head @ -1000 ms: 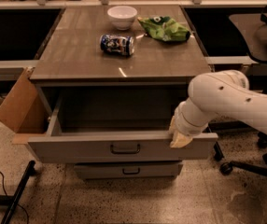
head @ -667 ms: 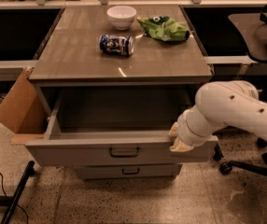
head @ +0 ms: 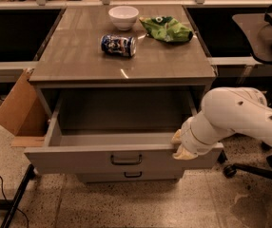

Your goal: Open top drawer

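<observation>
The top drawer [head: 79, 160] of the grey cabinet is pulled far out, its grey inside showing empty. Its small dark pull handle [head: 126, 160] sits at the centre of the front panel. My gripper [head: 179, 146] is at the right end of the drawer front's top edge, its yellowish tips against the rim. The white arm [head: 240, 118] comes in from the right and hides most of the gripper. A lower drawer with a similar handle [head: 132, 175] shows just beneath, closed.
On the cabinet top [head: 79, 56] lie a white bowl [head: 123, 16], a blue can on its side [head: 118, 45] and a green chip bag [head: 167, 28]. A cardboard box [head: 19, 110] leans at the left. An office chair [head: 269, 42] with wheeled base [head: 250, 167] stands at the right.
The arm and gripper have shifted a little back toward the camera. The drawer stands a little farther out than before.
</observation>
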`<action>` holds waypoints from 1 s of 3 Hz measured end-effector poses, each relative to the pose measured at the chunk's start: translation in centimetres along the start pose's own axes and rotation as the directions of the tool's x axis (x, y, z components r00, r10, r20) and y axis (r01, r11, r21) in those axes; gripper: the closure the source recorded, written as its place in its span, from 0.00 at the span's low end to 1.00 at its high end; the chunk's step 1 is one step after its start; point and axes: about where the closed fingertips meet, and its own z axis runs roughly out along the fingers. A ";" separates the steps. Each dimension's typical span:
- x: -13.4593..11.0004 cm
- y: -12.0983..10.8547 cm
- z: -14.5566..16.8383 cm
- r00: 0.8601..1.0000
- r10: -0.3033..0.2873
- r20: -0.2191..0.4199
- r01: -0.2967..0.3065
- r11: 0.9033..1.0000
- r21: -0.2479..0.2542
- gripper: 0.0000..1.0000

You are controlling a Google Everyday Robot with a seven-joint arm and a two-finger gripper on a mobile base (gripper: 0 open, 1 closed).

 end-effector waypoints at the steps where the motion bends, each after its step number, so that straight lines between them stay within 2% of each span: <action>1: 0.0 0.0 0.0 1.000 0.000 0.000 0.000 1.000 0.000 1.00; 2: 0.0 0.0 0.0 1.000 0.000 0.000 0.000 1.000 0.000 0.81; 3: 0.0 0.0 0.0 1.000 0.000 0.000 0.000 1.000 0.000 0.58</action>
